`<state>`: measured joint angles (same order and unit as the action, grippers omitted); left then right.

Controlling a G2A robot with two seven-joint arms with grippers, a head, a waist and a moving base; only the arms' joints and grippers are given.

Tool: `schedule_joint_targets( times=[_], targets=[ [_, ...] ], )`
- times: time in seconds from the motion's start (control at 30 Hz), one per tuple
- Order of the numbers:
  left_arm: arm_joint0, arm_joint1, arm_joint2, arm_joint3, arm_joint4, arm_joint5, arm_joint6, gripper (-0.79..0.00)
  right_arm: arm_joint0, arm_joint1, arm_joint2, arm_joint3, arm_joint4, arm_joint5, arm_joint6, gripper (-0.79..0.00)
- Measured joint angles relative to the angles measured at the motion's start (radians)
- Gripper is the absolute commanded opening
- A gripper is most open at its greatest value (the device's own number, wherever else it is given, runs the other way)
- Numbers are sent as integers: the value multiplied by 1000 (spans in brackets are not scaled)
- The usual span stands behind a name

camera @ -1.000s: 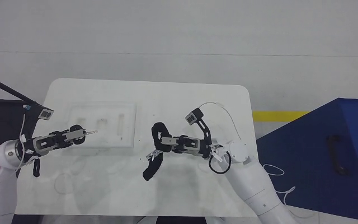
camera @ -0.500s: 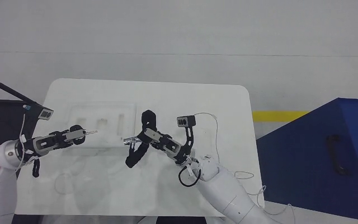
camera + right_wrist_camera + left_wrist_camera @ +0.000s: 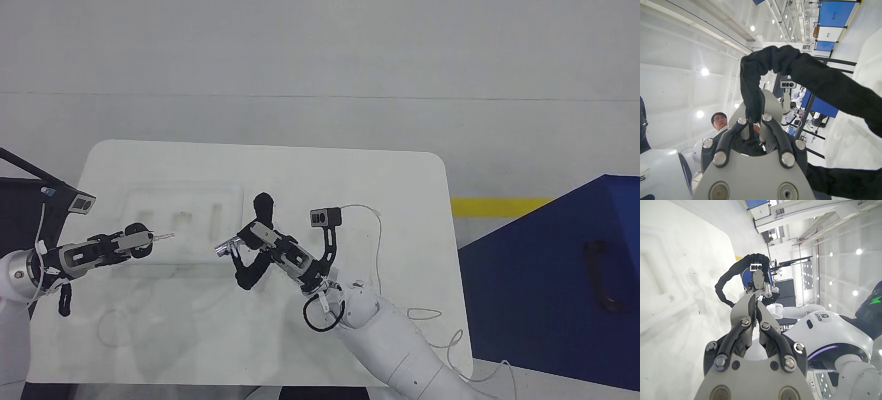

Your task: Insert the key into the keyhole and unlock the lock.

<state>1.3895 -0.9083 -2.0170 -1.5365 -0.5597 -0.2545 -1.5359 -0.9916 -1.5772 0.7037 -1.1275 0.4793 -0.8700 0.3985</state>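
Above the table [image 3: 400, 180] centre, the right gripper [image 3: 258, 238] clamps the lock [image 3: 768, 290], keyhole end facing 9 o'clock toward the key [image 3: 163, 236] pinched in the left gripper [image 3: 148, 238], apparently to align insertion.

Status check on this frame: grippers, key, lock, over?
Left gripper shut on key. Right gripper shut on lock. Key and lock apart, not inserted. Nothing between them.

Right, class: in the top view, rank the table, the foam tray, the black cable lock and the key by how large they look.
1. table
2. foam tray
3. black cable lock
4. key, a thin sliver

The lock, held nearer the camera, may look larger than it is.
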Motion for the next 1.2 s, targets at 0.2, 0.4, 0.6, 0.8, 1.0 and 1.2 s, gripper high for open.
schedule_joint_targets(
  times=[0.2,0.4,0.6,0.8,1.0,1.2],
  targets=[
    [0,0,0,0,0,0,0,-785,-33,-3,40,-26,-139,118,-193,-785],
    [0,0,0,0,0,0,0,-785,-124,-17,23,-146,-363,311,-479,-785],
    [0,0,0,0,0,0,0,-785,-196,-26,25,-226,-260,365,-500,-785],
    [0,0,0,0,0,0,0,-785,-199,-27,26,-236,-233,362,-484,-785],
    [0,0,0,0,0,0,0,-785,-199,-26,30,-231,-251,367,-493,-785],
    [0,0,0,0,0,0,0,-785,-235,-41,4,-245,-429,349,-626,-785]
  ],
)
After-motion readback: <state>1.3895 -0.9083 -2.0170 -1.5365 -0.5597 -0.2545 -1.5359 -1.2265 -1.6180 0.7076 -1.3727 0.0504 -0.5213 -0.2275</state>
